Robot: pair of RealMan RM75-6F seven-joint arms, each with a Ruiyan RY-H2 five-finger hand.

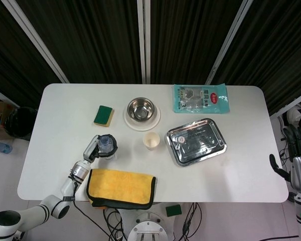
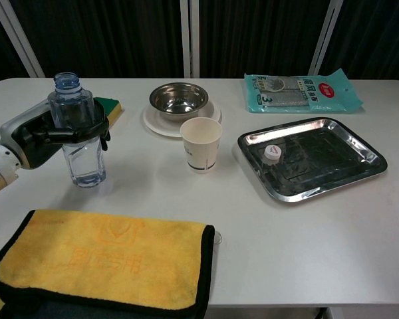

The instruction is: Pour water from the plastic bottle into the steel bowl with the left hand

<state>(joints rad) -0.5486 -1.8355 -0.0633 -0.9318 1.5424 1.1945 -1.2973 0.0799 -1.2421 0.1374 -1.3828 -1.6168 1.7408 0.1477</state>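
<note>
Gripping plastic bottle (image 2: 78, 129): left hand (image 2: 43, 136) fingers | label unreadable | right hand (image 1: 297, 165) fingers spread

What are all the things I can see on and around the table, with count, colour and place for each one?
plastic bottle: one, clear, uncapped, upright at table's left, held
steel bowl: one, silver, far centre, on a plate
plate: one, white, under the bowl
paper cup: one, cream, centre, in front of the bowl
sponge: one, green and yellow, far left
steel tray: one, silver, right of the cup
bottle cap: one, white, inside the tray
packet: one, teal, far right
towel: one, yellow with dark edge, near left
table: one, white
left hand: one, black and grey, grips the bottle
right hand: one, dark, off the table's right edge
</note>
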